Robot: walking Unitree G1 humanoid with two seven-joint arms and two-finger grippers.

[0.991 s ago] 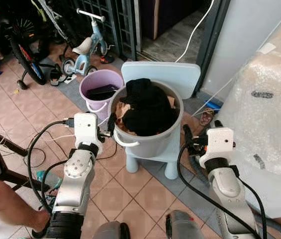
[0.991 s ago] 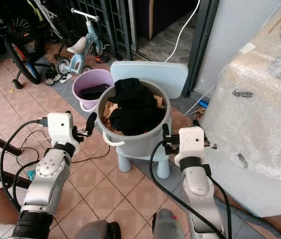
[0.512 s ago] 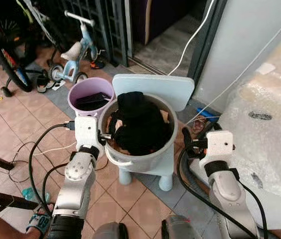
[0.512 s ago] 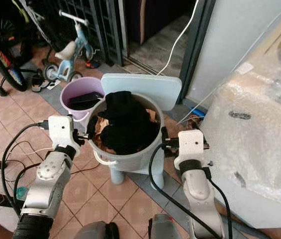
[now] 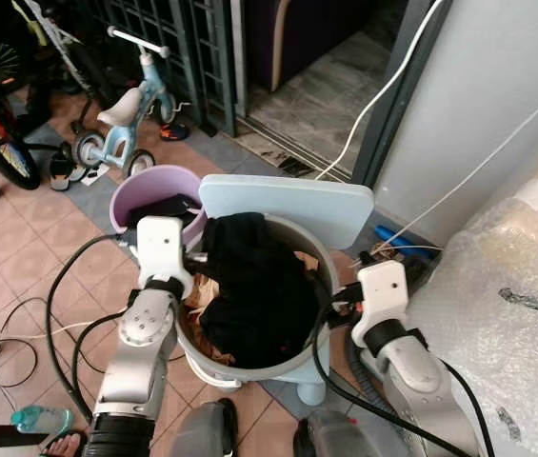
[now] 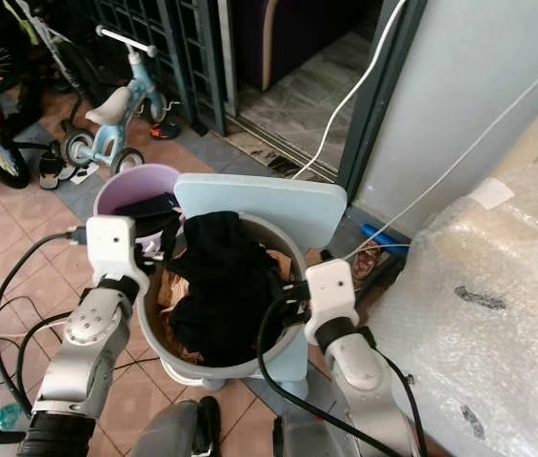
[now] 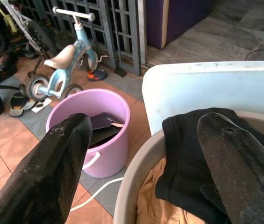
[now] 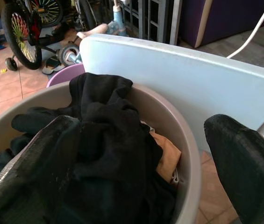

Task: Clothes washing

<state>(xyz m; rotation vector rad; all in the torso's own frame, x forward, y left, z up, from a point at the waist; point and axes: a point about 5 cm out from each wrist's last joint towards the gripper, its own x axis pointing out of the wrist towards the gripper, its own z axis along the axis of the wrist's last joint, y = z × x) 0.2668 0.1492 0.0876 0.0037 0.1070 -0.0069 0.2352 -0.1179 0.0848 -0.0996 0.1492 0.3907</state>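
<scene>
On stool (image 5: 288, 209) — grey bucket (image 5: 299, 354), black clothes (image 5: 249, 286) heaped — tan underneath.

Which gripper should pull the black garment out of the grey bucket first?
Probably the right. The right gripper is open with one finger already over the black garment inside the grey bucket. The left gripper, also open, straddles the rim, one finger outside toward the purple bucket.

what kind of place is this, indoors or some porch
Probably a covered porch or utility area of a home, by a doorway. A grey laundry bucket of clothes sits on a pale blue chair, a child's balance bike stands near a metal grille gate, and the floor is tiled.
</scene>
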